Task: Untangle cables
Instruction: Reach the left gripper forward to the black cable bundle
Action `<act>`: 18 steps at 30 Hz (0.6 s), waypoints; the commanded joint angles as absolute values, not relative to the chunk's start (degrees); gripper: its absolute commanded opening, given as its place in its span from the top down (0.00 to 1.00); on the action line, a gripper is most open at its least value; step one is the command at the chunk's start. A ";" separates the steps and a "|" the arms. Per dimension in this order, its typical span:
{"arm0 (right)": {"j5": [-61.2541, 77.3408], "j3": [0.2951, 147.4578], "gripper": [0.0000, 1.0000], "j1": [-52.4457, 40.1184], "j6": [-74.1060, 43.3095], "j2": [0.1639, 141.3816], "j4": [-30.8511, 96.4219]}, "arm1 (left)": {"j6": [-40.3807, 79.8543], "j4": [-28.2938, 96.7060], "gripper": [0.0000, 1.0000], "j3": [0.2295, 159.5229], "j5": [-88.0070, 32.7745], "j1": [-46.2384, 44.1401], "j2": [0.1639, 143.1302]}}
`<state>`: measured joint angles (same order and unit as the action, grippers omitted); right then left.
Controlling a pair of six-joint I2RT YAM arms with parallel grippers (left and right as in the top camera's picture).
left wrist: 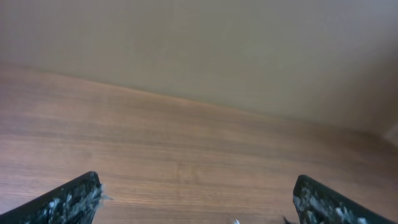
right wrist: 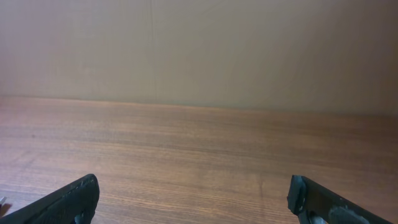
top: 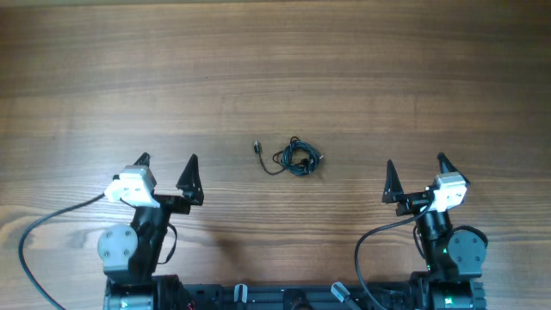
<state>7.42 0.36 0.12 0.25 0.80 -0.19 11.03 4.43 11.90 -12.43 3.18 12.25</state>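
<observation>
Overhead, the left end effector (top: 168, 164) and right end effector (top: 415, 164) stand wide and empty near the front edge of the bench (top: 275, 69), the cables (top: 293, 158) bunched between them, untouched; each wrist view shows only bare wood ahead, so untangling seems unstarted and next calls for reaching inward.

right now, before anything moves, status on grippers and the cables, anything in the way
Left gripper open, empty. Right gripper open, empty. Cables bunched in a small knot, between both grippers and ahead of them, untouched. Nothing seen blocking either approach.

Cables (top: 295, 158) on table (top: 275, 69), between left tool (top: 168, 159) and right tool (top: 415, 161)
</observation>
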 commanded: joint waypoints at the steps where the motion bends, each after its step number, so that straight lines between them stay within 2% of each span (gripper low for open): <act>1: 6.42 0.30 0.00 -0.19 -0.01 0.54 -0.36 | 12.69 6.35 0.00 19.57 -17.21 3.60 21.98; 7: 6.39 0.30 0.00 -0.19 -0.01 0.54 -0.36 | 16.58 17.78 0.00 37.50 -26.63 3.14 40.66; 9: 6.42 0.30 0.00 -0.19 -0.01 0.54 -0.36 | 17.45 19.40 0.01 42.19 -29.17 -0.23 46.13; 13: 6.42 0.30 0.00 -0.19 -0.03 0.54 -0.36 | 18.50 12.73 0.00 43.86 -29.12 -13.26 53.45; 18: 6.42 0.30 0.00 -0.19 -0.03 0.54 -0.36 | 18.50 7.60 0.00 43.83 -29.10 -22.31 64.12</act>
